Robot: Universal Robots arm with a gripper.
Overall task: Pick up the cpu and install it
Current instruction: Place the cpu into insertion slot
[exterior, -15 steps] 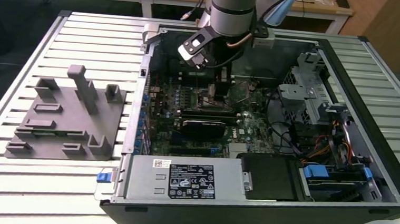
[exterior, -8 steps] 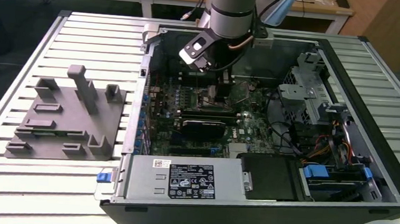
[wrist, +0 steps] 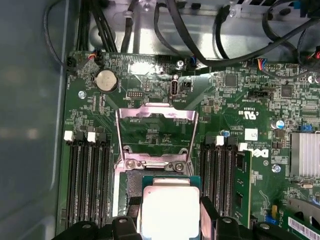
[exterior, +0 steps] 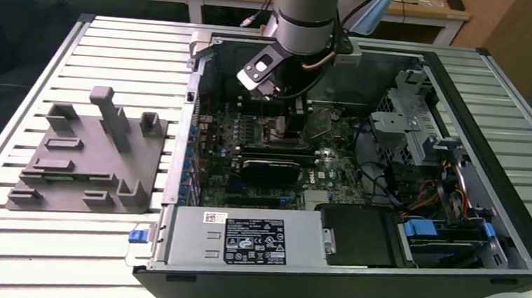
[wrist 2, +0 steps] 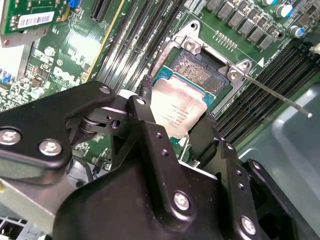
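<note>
The cpu [wrist 2: 179, 111] hangs just over the open socket [wrist 2: 199, 67] on the green motherboard [wrist: 235, 107], inside the computer case [exterior: 496, 74] that lies open on the slatted tabletop [exterior: 26, 90]. The gripper [wrist 2: 176, 112] has its jaws clenched on two opposite edges of the chip, the black fingers [wrist 2: 144, 95] flanking its pale metal top. In the first wrist view the cpu [wrist: 169, 212] sits at the socket's near side.

It looks light, thin and rigid. The smooth metal lid gives little friction, so the plain edges are the place to hold it, as here. The underside and the socket's fine contacts are likely fragile. A tilted or offset seating could damage them, so it needs to sit flat and square.

The hinged load plate [wrist: 156, 112] stands raised at the socket's far side, and the thin retention lever [wrist 2: 275, 95] juts out beside it. Both are close to the fingers. Rows of memory slots [wrist: 87, 180] run along both sides of the socket and narrow the room for the jaws. A coin cell [wrist: 106, 80] and black cables [wrist: 200, 50] lie toward the motherboard's far edge, well clear.

Outside the case, the grey moulded tray [exterior: 87, 157] rests on the tabletop toward the exterior view's left edge.
</note>
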